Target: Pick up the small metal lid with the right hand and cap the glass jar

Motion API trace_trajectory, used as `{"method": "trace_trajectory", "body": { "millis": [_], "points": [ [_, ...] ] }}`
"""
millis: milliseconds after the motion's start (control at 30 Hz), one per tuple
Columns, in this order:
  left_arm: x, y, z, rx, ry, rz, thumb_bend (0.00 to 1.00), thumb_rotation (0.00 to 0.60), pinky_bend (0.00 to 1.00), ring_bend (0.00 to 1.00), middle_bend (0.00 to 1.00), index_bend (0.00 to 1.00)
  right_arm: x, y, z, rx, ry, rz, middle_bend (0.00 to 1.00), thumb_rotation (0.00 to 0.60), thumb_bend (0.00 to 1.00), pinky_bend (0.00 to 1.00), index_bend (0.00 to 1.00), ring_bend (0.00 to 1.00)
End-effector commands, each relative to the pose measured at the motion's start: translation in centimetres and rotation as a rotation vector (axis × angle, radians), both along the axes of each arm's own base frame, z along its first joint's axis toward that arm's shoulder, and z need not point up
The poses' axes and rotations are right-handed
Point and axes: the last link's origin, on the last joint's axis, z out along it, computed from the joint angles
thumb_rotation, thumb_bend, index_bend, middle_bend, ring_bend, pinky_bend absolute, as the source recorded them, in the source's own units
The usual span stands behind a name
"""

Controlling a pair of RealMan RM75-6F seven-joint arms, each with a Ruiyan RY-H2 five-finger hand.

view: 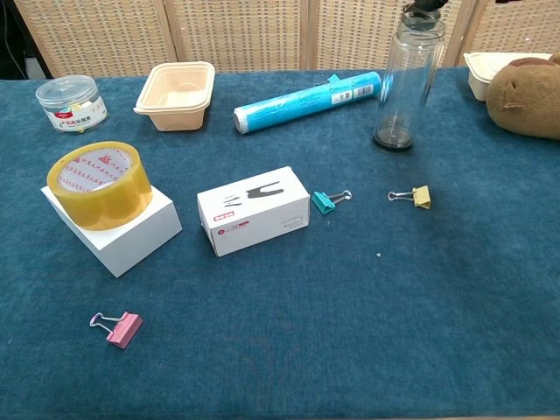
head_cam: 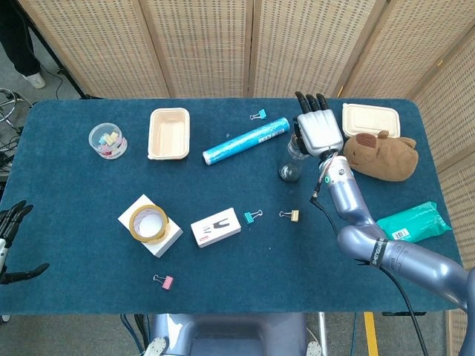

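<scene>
The tall clear glass jar (head_cam: 292, 165) (view: 407, 83) stands upright at the back right of the blue table. My right hand (head_cam: 319, 130) hovers directly over its mouth, back of the hand up, fingers pointing away from me. The small metal lid is hidden under the palm in the head view. In the chest view only a dark piece (view: 425, 10) shows at the jar's rim, at the top edge of the frame. My left hand (head_cam: 10, 239) hangs off the near left table edge, fingers apart, holding nothing.
A brown plush toy (head_cam: 387, 154) and a white container (head_cam: 369, 119) lie right of the jar, a blue roll (head_cam: 246, 140) to its left. A yellow clip (head_cam: 291, 215), teal clip (head_cam: 252, 216), white box (head_cam: 216, 227) and tape roll (head_cam: 148, 222) lie nearer me.
</scene>
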Motion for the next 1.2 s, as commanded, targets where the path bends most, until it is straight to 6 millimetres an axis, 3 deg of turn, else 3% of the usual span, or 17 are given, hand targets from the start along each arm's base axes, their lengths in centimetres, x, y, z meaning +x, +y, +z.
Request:
{"method": "trace_trajectory", "body": {
  "millis": [33,467,1200],
  "points": [
    [-0.01,0.09,-0.02,-0.001,0.001,0.002,0.00,0.600,0.00,0.00,0.00,0.00,-0.07,0.00,0.16,-0.001,0.005,0.002,0.00,0.600,0.67,0.00,0.64,0.00],
    [0.17,-0.12,-0.19,-0.008,0.003,-0.005,0.00,0.600,0.00,0.00,0.00,0.00,-0.31,0.22,0.78,0.006,0.029,-0.009,0.00,0.600,0.67,0.00,0.64,0.00],
    [0.12,-0.18,0.09,-0.009,-0.009,-0.010,0.00,0.600,0.00,0.00,0.00,0.00,-0.10,0.36,0.06,0.027,0.016,-0.030,0.00,0.600,0.67,0.00,0.64,0.00]
  ]
}}
